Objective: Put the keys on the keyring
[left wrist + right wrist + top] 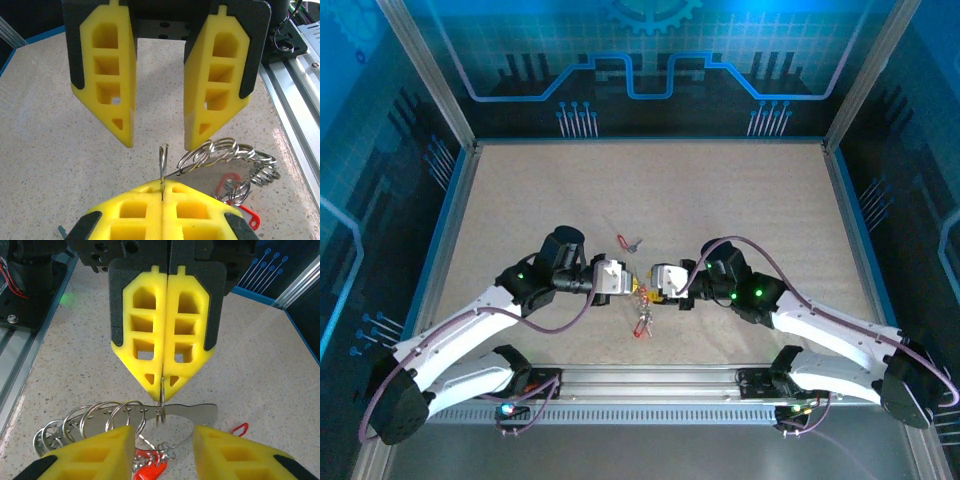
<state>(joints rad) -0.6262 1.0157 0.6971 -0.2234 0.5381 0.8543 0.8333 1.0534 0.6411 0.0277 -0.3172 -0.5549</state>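
Pinching the keyring [226,146], left gripper [161,186] faces the spread right gripper [160,144] just beyond.

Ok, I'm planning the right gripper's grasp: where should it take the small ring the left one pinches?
Probably its free arc, past the left gripper's shut fingertips, approached head-on: the small ring stands edge-on between the right gripper's open jaws, so they'd close on its flat sides.

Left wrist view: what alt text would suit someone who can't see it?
The left gripper, shut, pinches one upright ring of the keyring at the bottom. The open right gripper faces it from the top; red-tagged keys are lower right.
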